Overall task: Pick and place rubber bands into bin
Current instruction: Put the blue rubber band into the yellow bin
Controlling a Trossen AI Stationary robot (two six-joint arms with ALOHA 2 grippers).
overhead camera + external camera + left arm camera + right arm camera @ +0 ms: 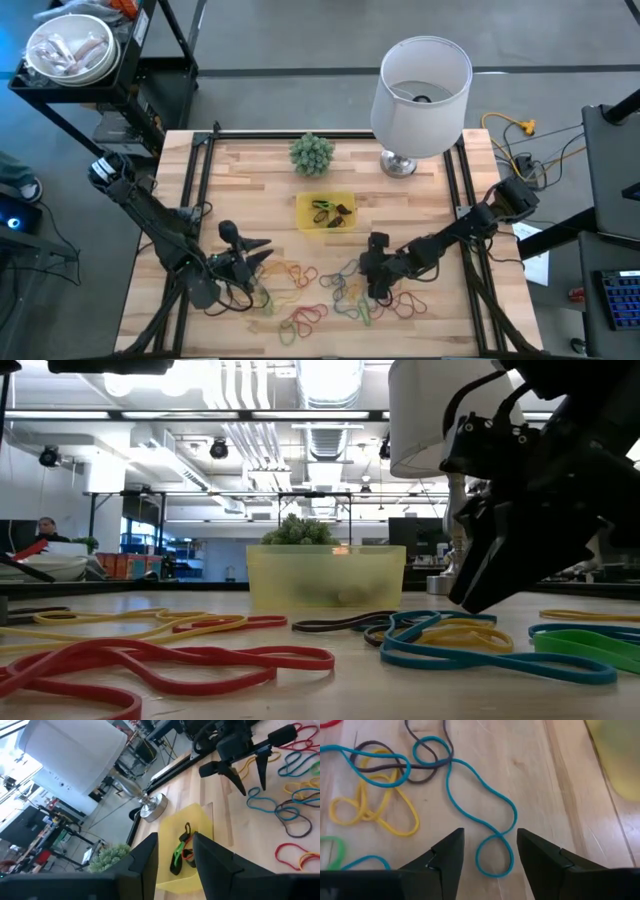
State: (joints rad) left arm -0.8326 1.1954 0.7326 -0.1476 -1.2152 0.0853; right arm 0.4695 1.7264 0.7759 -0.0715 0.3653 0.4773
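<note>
Teal is the colour that matters here: a long teal rubber band (470, 795) lies flat on the wooden table (470, 320), its end loop directly between the spread, empty fingers of the right gripper (489, 855), which hangs just above it. The band's long axis runs away from the claw toward a knot of yellow and brown bands (375, 785); the claw straddles its near tip. The yellow bin (326, 212), already holding a few bands, sits just behind this gripper toward the table's far edge, near the small green plant (311, 153). The left gripper (250, 265) waits over the left of the scatter, fingers parted and nothing between them. The right arm looks best placed for the next pick.
</note>
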